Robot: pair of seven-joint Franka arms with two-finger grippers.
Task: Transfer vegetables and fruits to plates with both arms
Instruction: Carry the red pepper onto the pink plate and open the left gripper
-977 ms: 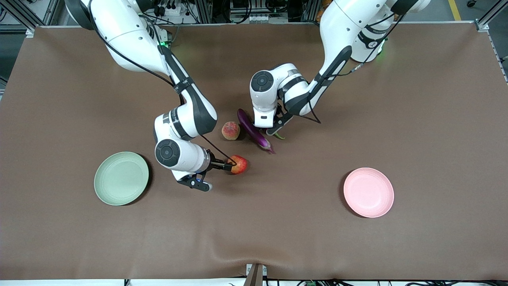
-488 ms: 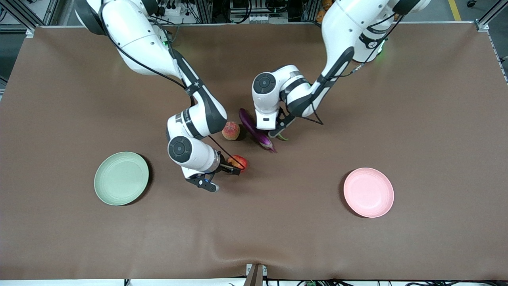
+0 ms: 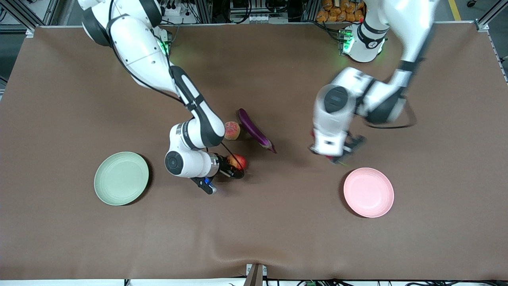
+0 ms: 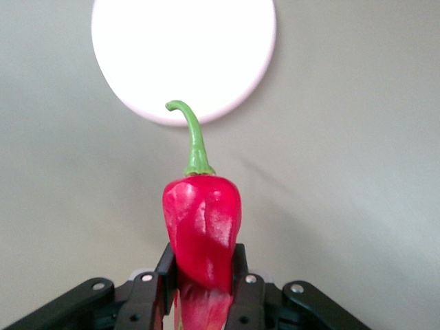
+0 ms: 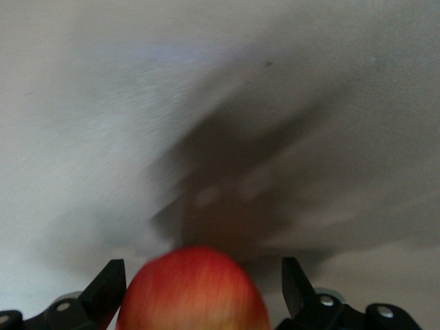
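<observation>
1. Jaws of the left gripper (image 4: 201, 302) are clamped on the red chili pepper (image 4: 201, 237), stem pointing away from the wrist; it hangs over bare table (image 3: 278, 222) close to the pale pink plate (image 3: 368, 192).
2. Jaws of the right gripper (image 5: 199, 292) stand wide, one on either side of the round red-yellow fruit (image 3: 237, 161), which sits on the table between them; no squeeze shows yet.
3. Progress, as I judge it: nothing is delivered. Both the pink plate and the pale green plate (image 3: 121, 178) hold nothing. The purple eggplant (image 3: 256, 131) and the peach (image 3: 231, 130) lie untouched near the table's middle, farther from the front camera than the round fruit.
4. Left to do: drop the pepper, grip and carry the round fruit, then fetch the eggplant and peach.
5. Since a second ago: the left arm has lifted the pepper from beside the eggplant and swung it toward the pink plate; the right gripper has pushed on around the fruit.
</observation>
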